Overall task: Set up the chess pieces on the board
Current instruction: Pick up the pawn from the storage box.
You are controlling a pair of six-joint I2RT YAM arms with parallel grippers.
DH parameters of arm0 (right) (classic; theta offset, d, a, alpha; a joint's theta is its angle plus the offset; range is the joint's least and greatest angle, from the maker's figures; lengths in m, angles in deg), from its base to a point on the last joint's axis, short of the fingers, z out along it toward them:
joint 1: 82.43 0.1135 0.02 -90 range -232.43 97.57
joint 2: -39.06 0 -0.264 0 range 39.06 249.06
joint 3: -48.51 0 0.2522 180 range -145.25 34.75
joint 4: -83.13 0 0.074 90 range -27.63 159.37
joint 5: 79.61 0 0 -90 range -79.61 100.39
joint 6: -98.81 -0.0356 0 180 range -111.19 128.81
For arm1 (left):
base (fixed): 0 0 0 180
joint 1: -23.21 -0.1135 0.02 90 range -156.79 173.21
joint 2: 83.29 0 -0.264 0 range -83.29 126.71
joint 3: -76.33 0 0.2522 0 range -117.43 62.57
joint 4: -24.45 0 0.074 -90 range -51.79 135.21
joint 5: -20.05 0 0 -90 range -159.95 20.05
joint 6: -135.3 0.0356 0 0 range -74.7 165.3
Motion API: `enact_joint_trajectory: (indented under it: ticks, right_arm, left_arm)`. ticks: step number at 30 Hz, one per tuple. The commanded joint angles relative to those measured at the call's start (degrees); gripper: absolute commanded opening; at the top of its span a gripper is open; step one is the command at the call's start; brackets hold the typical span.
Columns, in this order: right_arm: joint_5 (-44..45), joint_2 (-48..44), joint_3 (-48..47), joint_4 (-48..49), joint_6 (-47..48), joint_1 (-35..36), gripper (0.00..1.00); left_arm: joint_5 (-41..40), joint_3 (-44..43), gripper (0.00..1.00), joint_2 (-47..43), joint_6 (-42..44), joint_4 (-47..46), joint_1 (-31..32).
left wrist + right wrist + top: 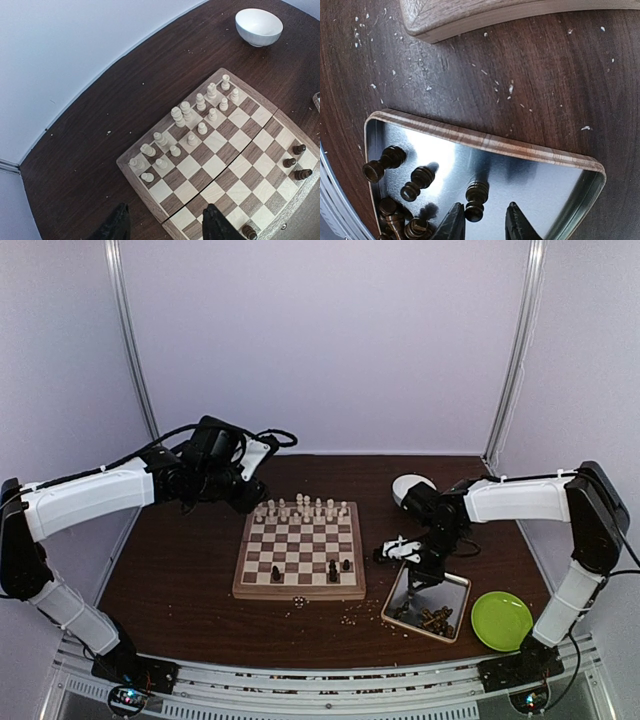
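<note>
- Right gripper (485, 222): the jaws stand parted by a narrow gap, low over the metal tray (485, 142). The head end of a dark chessman (476, 197) lies in that gap, close against one finger with clear space to the other. It is not pinched.
- The tray also contains loose dark chessmen (384, 164), lying on their sides and gathered toward one corner.
- The tray rests on the counter (180, 570), just beside the near right corner of the chessboard (235, 192) and apart from it. Pale crumbs (510, 89) are scattered on the counter between the two.
- Left gripper (167, 225): the jaws are spread wide with nothing between them. It hangs above the far left corner of the chessboard.
- The chessboard lies flat at mid-counter. Cream chessmen (180, 116) stand upright in two rows along its far edge. A few dark chessmen (299, 149) occupy the near ranks, well apart from the cream set.
- A white bowl (259, 26) sits beyond the far right corner of the chessboard.
- A green plate (501, 620) lies just right of the tray.
</note>
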Motion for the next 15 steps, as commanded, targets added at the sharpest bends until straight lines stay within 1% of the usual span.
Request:
enact_joint_trajectory:
  ticks: [1, 10, 13, 15]
  right_arm:
    - [2.0, 1.1, -0.5, 0.5, -0.5, 0.4, 0.26]
    - [1.7, 1.6, -0.7, 0.2, -0.4, 0.4, 0.11]
    - [2.8, 1.9, -0.9, 0.4, -1.0, 0.4, 0.06]
    - [4.3, 1.9, -1.0, 1.4, -2.0, 0.0, 0.04]
  left_arm:
    - [0.7, -1.4, 0.51, -0.9, -0.5, -0.5, -0.4]
    - [0.9, -1.4, 0.51, -0.8, -0.5, -0.4, -0.4]
    - [1.0, -1.5, 0.51, -0.9, -0.5, -0.4, -0.3]
    - [1.0, -1.5, 0.51, -0.9, -0.5, -0.4, -0.4]
